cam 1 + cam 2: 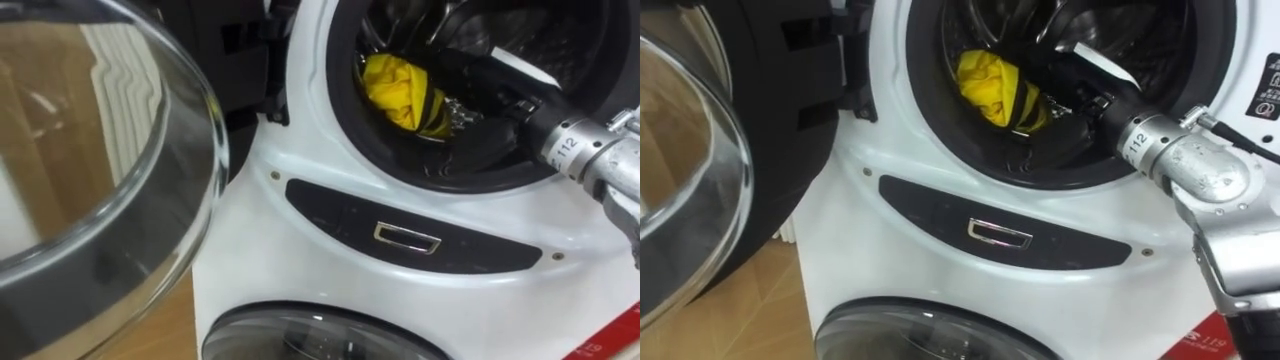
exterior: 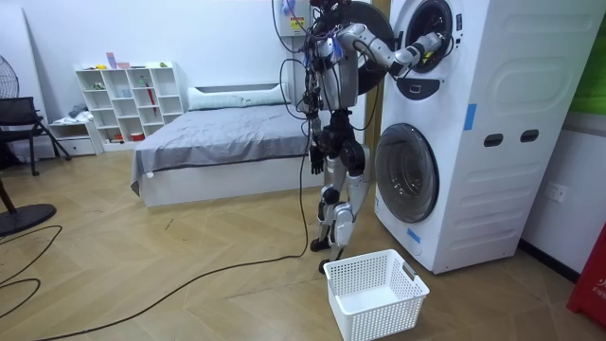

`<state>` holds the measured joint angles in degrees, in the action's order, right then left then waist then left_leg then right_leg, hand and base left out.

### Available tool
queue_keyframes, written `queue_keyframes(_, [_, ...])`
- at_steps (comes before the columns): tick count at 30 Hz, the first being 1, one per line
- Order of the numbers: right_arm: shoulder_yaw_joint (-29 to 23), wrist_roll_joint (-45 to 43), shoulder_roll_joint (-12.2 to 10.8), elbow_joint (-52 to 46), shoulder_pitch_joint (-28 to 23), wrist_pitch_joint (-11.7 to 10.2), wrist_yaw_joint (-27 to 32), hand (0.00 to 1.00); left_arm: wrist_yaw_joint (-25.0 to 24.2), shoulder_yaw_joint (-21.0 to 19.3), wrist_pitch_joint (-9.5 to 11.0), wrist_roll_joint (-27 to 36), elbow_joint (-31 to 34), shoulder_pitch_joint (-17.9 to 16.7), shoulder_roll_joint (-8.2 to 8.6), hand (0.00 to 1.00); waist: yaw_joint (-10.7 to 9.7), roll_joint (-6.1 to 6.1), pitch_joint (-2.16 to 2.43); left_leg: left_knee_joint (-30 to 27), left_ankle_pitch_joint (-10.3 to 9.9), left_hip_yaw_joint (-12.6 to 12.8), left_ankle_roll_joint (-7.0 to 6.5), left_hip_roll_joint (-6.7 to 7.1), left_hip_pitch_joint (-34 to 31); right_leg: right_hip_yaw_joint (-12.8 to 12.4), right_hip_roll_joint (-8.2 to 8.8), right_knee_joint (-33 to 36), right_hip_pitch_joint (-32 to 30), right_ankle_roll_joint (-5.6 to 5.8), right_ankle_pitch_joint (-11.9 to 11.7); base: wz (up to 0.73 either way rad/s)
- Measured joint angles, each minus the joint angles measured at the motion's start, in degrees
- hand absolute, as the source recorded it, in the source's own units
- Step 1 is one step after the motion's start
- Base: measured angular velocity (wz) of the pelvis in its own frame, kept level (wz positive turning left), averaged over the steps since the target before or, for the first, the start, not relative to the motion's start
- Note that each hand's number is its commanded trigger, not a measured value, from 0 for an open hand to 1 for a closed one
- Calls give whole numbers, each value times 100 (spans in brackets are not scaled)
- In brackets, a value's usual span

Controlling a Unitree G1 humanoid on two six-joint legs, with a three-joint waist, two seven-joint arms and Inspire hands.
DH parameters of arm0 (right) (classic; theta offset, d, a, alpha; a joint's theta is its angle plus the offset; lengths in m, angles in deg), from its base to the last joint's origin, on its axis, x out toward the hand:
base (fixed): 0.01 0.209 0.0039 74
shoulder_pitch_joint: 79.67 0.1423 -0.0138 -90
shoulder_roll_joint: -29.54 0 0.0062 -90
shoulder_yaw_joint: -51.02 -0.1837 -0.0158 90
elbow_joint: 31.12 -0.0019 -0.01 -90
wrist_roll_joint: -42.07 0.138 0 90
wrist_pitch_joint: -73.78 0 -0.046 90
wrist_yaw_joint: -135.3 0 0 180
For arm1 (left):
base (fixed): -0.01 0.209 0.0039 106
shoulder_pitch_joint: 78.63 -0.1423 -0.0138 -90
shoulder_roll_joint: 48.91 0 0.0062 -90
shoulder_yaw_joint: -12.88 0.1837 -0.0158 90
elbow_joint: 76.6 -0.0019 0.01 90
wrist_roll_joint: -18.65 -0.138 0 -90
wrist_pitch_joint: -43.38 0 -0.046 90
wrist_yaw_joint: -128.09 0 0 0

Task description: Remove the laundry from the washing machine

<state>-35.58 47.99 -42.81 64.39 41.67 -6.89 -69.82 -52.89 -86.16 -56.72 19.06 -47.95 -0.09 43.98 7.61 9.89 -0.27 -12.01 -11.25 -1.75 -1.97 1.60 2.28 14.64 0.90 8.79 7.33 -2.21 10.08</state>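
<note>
One yellow cloth (image 1: 396, 85), long axis slanting toward right robot hand (image 1: 488, 135); grip unclear.

Glossy washing machine (image 1: 262, 232), crumpled yellow cloth (image 1: 393, 84) — smooth glass door (image 1: 100, 130).

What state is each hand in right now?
Left hand: at its side, cannot tell.
Right hand: in the drum at yellow garment, grip cannot be told.

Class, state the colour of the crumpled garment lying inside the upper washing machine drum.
The crumpled garment is bright yellow, clearest in the right eye view.
</note>
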Motion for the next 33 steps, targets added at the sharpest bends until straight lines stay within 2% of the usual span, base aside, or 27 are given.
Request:
queue_keyframes(5, [4,-259,-1,227,92,5,218,100,-101,38,3,6,166,-1,-2,0,92,-10,-7,-29,0,-6,-1,2,-3,13,2,7,6,1,0,0])
queue_keyframes(20, [44,-449,0,190,93,9,213,100,-73,62,9,8,171,27,-21,0,76,-6,-5,-38,-2,1,-5,0,-27,-4,18,9,-33,13,-8,0])
queue_keyframes(24, [55,-638,0,-82,73,34,213,100,-66,255,78,19,143,-11,-62,0,44,-11,-9,-52,-1,3,-4,8,-63,-30,-14,8,-68,12,-8,0])
queue_keyframes(29, [78,-605,-1,-566,-158,25,301,100,51,259,182,24,-69,-25,-62,0,-6,-13,-5,-62,-4,15,-7,1,-60,-35,-2,-2,-89,12,-8,1])
queue_keyframes(31, [66,-572,-1,-777,-273,24,385,100,79,252,182,20,-70,-55,-60,0,-15,-30,-4,-56,-11,58,-12,-20,-65,-73,-1,-2,-105,12,-8,-5])
queue_keyframes(33, [36,-621,-26,-1337,-447,41,556,100,98,248,185,16,-72,-54,-44,0,27,-98,6,-9,-17,149,-13,-38,-67,-197,-8,4,-166,12,-8,-23])
